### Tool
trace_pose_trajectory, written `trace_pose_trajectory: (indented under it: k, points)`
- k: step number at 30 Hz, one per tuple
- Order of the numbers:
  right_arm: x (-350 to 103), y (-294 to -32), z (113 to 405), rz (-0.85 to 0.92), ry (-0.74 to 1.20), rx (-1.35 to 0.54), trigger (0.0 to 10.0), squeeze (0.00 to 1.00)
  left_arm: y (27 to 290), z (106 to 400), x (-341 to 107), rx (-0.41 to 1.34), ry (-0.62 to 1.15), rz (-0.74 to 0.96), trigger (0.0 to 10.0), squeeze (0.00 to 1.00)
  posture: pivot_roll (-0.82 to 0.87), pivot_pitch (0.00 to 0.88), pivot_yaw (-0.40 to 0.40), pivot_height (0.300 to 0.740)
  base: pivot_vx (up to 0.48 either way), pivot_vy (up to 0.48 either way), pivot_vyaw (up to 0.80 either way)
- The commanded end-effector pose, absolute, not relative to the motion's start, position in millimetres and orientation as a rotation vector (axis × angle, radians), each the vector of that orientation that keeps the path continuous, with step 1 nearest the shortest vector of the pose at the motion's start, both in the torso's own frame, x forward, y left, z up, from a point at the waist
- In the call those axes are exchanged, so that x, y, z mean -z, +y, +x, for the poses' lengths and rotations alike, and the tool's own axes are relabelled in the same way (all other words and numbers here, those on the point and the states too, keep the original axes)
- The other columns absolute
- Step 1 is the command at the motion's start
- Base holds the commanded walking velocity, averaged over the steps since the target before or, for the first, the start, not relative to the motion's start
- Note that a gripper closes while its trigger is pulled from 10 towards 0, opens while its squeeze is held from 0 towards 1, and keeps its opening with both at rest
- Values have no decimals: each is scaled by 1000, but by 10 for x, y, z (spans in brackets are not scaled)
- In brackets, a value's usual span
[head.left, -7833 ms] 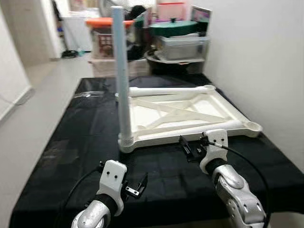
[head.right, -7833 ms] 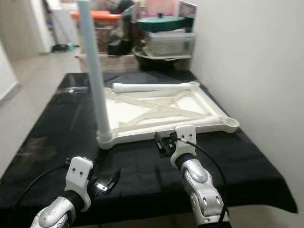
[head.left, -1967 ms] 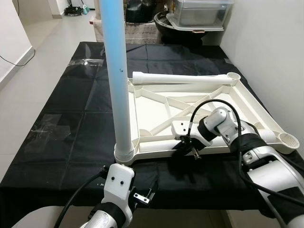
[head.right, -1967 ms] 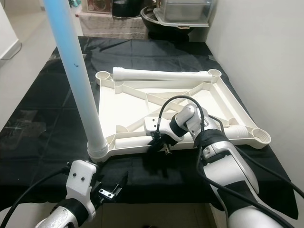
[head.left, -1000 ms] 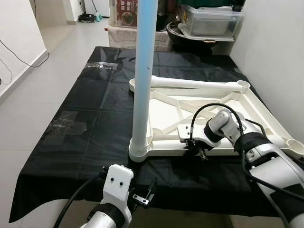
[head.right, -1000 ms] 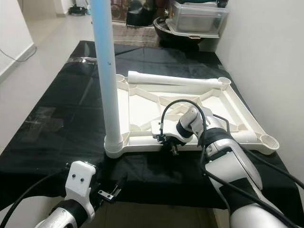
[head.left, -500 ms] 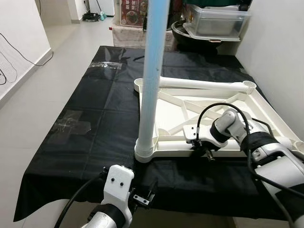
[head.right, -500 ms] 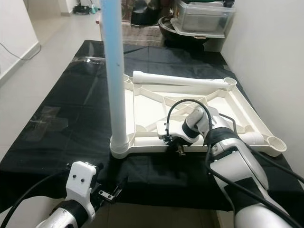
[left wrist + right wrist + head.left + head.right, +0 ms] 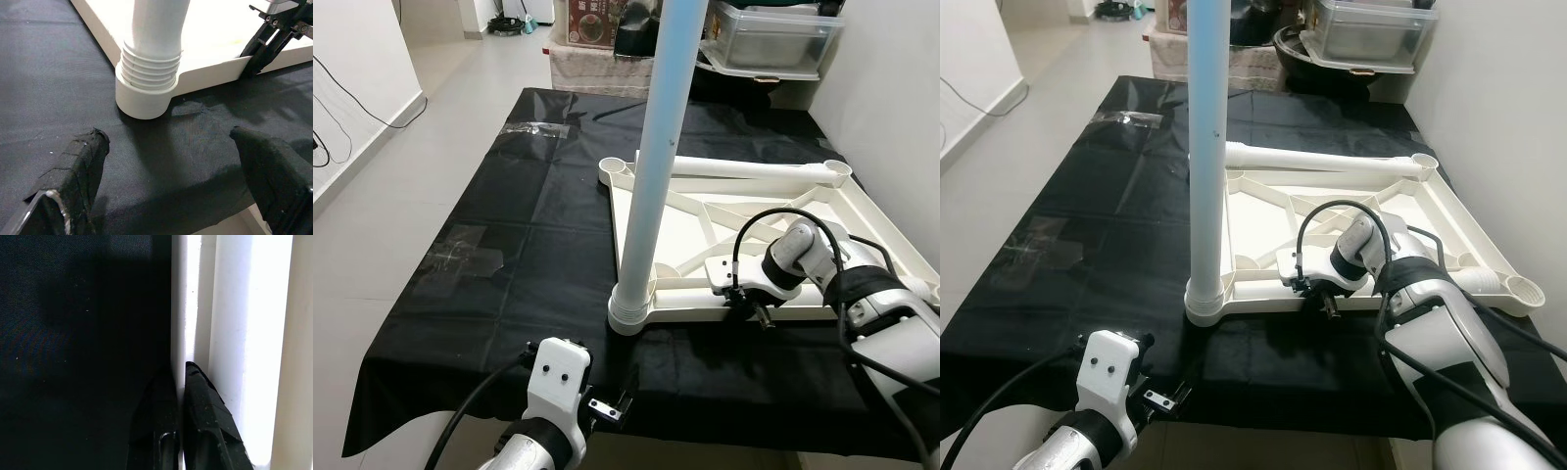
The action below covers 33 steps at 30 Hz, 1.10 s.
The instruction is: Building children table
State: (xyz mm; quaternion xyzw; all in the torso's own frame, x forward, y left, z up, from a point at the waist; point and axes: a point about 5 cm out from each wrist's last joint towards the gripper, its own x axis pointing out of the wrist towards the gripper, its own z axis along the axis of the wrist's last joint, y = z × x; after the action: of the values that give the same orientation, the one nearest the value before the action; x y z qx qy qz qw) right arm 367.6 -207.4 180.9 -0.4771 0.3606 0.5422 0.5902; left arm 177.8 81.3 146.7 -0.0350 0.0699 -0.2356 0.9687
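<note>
Upright leg (image 9: 651,166): top cut off by the upper edge in both eye views. Table frame (image 9: 862,220): near right corner cut off by the left eye view's edge; near rim partly hidden behind the right gripper (image 9: 749,306). Storage boxes (image 9: 1371,29): tops cropped, contents too small to tell. Left gripper (image 9: 171,176): fingers run past the wrist view's lower edge.

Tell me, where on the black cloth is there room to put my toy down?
The widest bare patch of the black cloth lies on the robot's left, beside the white table top and its upright leg. A bare strip runs along the near edge, where the left gripper hovers. By the wall it's crowded: the right gripper pinches the table top's rim.
</note>
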Motion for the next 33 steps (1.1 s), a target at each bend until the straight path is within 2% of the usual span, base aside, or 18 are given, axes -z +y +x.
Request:
trace_pose_trajectory:
  k: [1, 2, 3, 7, 8, 10, 11, 16, 25, 33]
  points:
    - [-1577, -2211, 3570, -1086, 956, -1267, 10000, 0, 807, 1765, -1419, 480, 164, -78, 10000, 0, 144, 162, -90, 740, 0, 0, 0]
    - [-1579, -2192, 3572, -1076, 942, -1275, 10000, 769, 808, 1764, -1419, 481, 164, -78, 10000, 0, 143, 161, -90, 740, 0, 0, 0]
    - [-1583, -2180, 3575, -1071, 931, -1280, 10000, 1000, 809, 1764, -1418, 481, 164, -78, 10000, 0, 143, 161, -90, 740, 0, 0, 0]
    - [-1596, -2177, 3575, -1069, 927, -1288, 10000, 1000, 810, 1763, -1414, 480, 165, -77, 10000, 0, 143, 157, -88, 740, 0, 0, 0]
    - [-1602, -2176, 3583, -1066, 923, -1277, 10000, 894, 810, 1763, -1412, 480, 165, -77, 10000, 0, 143, 157, -88, 740, 0, 0, 0]
    - [-1606, -2174, 3590, -1063, 918, -1268, 10000, 894, 811, 1763, -1411, 480, 165, -76, 10000, 0, 143, 157, -88, 740, 0, 0, 0]
    - [-1620, -2178, 3590, -1062, 919, -1272, 10000, 0, 810, 1764, -1409, 481, 166, -76, 10000, 0, 142, 153, -86, 740, 0, 0, 0]
    - [-1674, -2188, 3593, -1057, 915, -1285, 10000, 0, 808, 1768, -1401, 482, 167, -76, 10000, 0, 142, 149, -88, 740, 0, 0, 0]
    - [-2184, -2262, 3676, -1024, 767, -1259, 10000, 0, 808, 1803, -1387, 482, 165, -75, 10000, 0, 132, 142, -90, 740, 0, 0, 0]
    - [-2407, -2263, 3688, -978, 686, -1271, 10000, 0, 807, 1810, -1383, 483, 164, -74, 10000, 0, 133, 141, -89, 740, 0, 0, 0]
